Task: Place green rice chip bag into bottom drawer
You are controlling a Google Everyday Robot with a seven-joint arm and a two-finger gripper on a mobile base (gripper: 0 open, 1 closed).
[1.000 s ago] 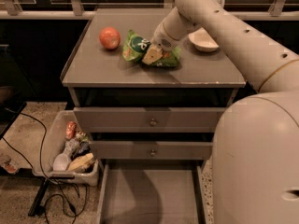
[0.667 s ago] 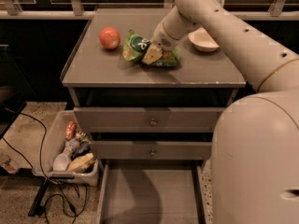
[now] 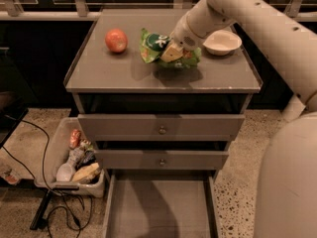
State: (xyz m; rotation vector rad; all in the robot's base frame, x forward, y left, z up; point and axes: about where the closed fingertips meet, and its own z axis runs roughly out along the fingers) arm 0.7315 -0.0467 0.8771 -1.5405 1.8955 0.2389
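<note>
Grey bottom drawer stands pulled out; end effector grips green rice chip bag atop cabinet, beside white bowl.

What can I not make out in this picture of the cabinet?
- Camera view: the gripper is at the green rice chip bag and covers part of it; its grip is unclear.
- The bottom drawer: front end cut off by the lower edge.
- The packets in the white bin: too small to identify.

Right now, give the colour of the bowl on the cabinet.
White, clearest in the camera view: the bowl sits beside the hand, which is at the green rice chip bag.
</note>
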